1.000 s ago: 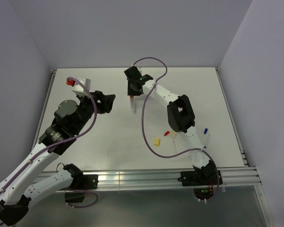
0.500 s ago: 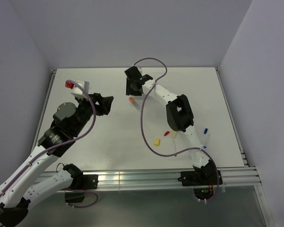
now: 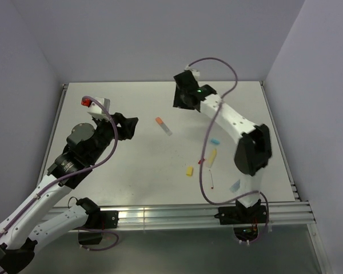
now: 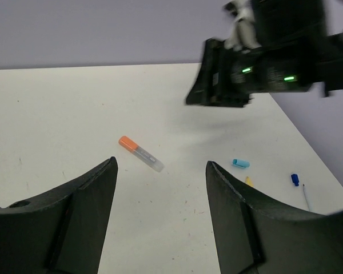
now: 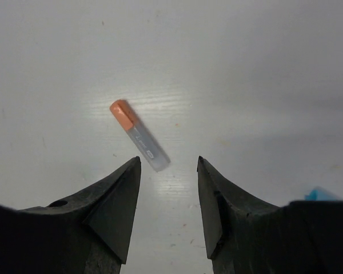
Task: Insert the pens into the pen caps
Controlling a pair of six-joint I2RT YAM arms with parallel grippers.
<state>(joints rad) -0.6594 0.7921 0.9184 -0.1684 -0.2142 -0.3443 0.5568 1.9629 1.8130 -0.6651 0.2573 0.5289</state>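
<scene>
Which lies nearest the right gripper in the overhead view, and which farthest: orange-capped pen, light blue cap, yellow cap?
1. Orange-capped pen, just beside the right gripper, on its left.
2. Light blue cap, mid-table, to the right.
3. Yellow cap, toward the near edge.

The left arm (image 3: pixel 34 200) is slanting up and forward from its base, elbow bent. The left gripper (image 3: pixel 127 124) is pointing toward the right, holding its jaws apart with nothing between them. The right arm (image 3: pixel 231 117) is arching far forward and leftward, and the right gripper (image 3: pixel 183 96) is hanging raised and tilted downward, its jaws parted and empty.
</scene>
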